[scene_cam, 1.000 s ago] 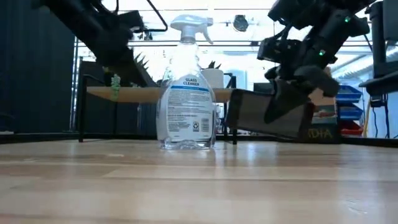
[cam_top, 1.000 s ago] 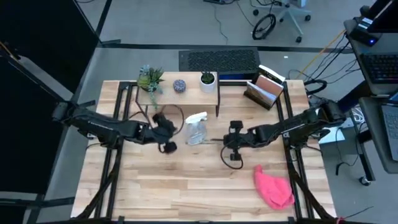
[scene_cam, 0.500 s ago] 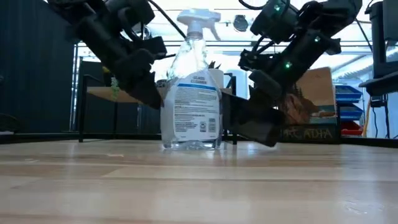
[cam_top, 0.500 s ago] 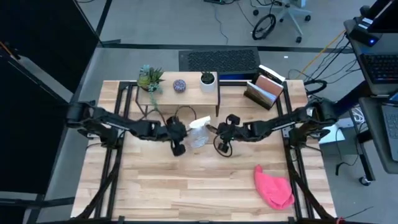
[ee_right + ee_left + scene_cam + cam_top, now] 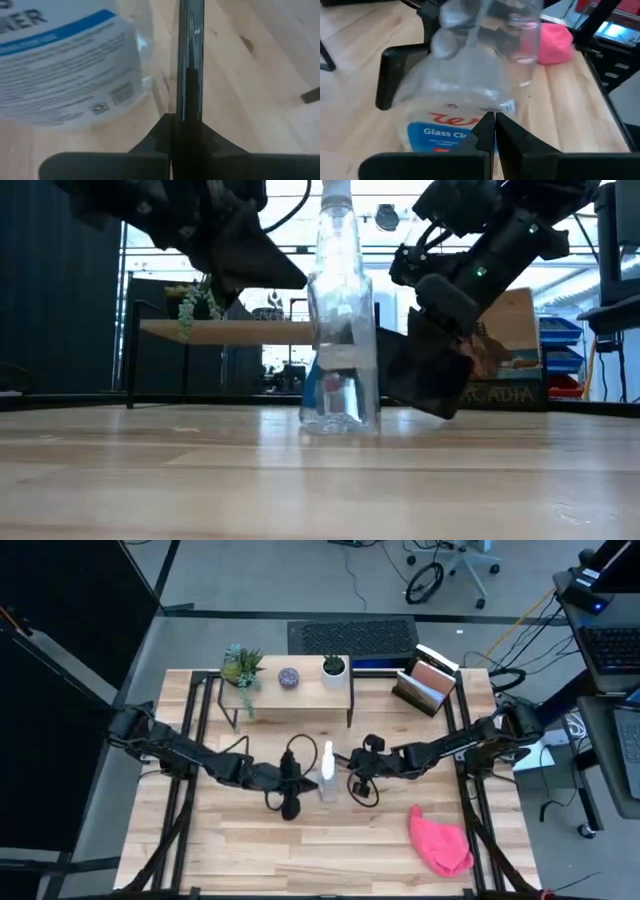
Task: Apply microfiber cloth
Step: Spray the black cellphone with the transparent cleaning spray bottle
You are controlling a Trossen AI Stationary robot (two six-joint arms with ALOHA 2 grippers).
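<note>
Both arms are working mid-counter: left gripper (image 5: pixel 300 772) jaws closed and empty beside the spray bottle (image 5: pixel 327 772), right gripper (image 5: pixel 357 776) jaws clamping a black smartphone (image 5: pixel 190 55). Microfiber cloth (image 5: pixel 440 843) is lying untouched; fetching it comes next.

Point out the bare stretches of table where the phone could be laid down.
Bare wood runs along the near edge of the table, left of the pink cloth, and under the left arm. It is crowded mid-table, where the left gripper and the right gripper flank the spray bottle, and at the back by the shelf.
</note>
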